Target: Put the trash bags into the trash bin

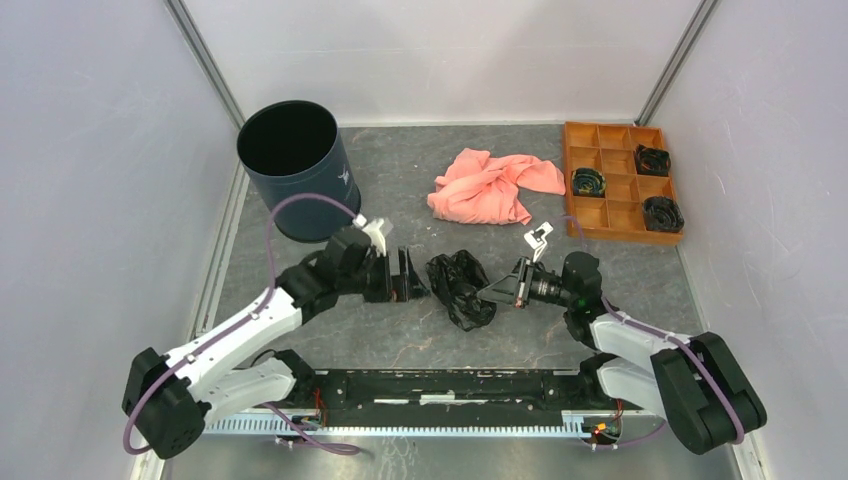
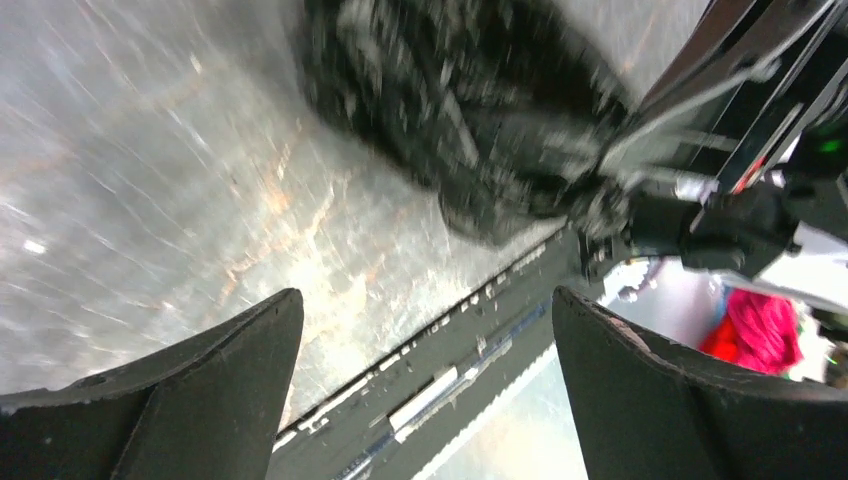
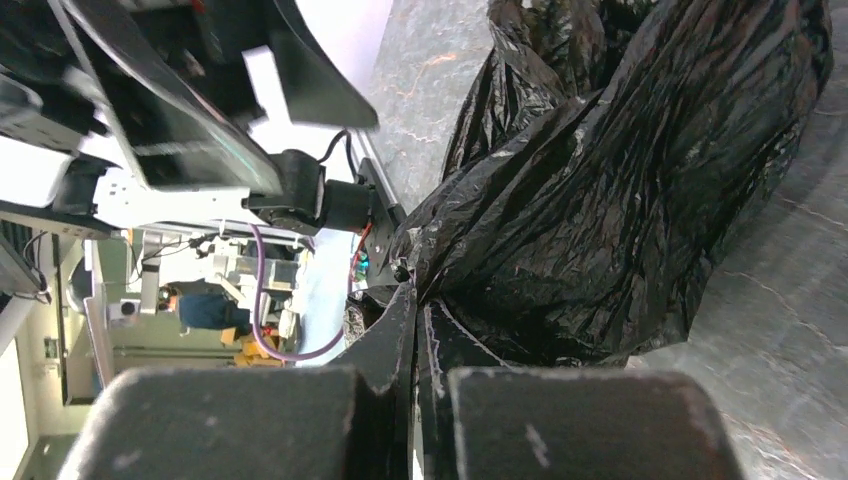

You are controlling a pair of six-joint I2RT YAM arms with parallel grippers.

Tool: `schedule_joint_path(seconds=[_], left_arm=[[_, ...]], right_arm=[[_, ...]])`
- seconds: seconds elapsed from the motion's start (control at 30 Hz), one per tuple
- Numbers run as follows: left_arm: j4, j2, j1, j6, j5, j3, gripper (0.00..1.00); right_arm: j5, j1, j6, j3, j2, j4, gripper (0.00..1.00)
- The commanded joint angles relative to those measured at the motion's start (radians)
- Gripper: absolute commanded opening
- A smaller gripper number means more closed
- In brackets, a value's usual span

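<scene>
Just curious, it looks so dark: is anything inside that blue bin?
Only its black inside shows in the bin; the bottom is too dark to tell. The black bag is outside, above the table, pinched by the right gripper.

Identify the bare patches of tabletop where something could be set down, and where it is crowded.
Bare: between trash bin and pink cloth; front strip between black bag and arm bases. Crowded: centre, where left gripper and right gripper flank the bag.
</scene>
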Motion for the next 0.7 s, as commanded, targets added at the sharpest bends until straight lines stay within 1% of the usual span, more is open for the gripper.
schedule_joint_path(seconds=[0.0, 0.07, 0.13, 0.2, 0.27, 0.33, 0.43, 0.5, 0.6, 0.67], left_arm=[[0.385, -0.056, -0.017, -0.216, 0.232, -0.211, 1.0], [0.541, -0.053, -0.034, -0.293, 0.245, -0.282, 1.0], [0.603, -0.038, -0.041, -0.347, 0.198, -0.315, 1.0], [0.662, -0.03, -0.043, -0.387, 0.145, -0.347, 1.0], [0.722, -0.028, -0.043, -0.415, 0.089, -0.376, 1.0], [0.748, -0.009, -0.04, -0.432, 0.046, -0.382, 0.99], [0.755, 0.064, -0.038, -0.433, 0.039, -0.351, 0.95], [0.749, 0.111, -0.036, -0.439, 0.032, -0.337, 0.99], [0.755, 0.149, -0.02, -0.432, 0.018, -0.337, 1.0], [0.725, 0.16, -0.002, -0.4, 0.014, -0.314, 1.0]], right_arm=[[-0.062, -0.042, -0.052, -0.002, 0.006, -0.019, 0.0], [-0.047, -0.041, -0.162, 0.021, -0.02, -0.15, 0.0], [-0.003, -0.043, -0.275, 0.054, -0.062, -0.305, 0.01], [0.03, -0.043, -0.324, 0.072, -0.116, -0.384, 0.01], [0.042, -0.042, -0.337, 0.075, -0.153, -0.405, 0.02], [0.049, -0.042, -0.347, 0.078, -0.163, -0.421, 0.02], [0.042, -0.042, -0.361, 0.088, -0.159, -0.442, 0.02], [0.035, -0.042, -0.371, 0.092, -0.162, -0.442, 0.02], [0.017, -0.042, -0.39, 0.094, -0.165, -0.447, 0.02], [0.006, -0.042, -0.403, 0.093, -0.169, -0.453, 0.02]])
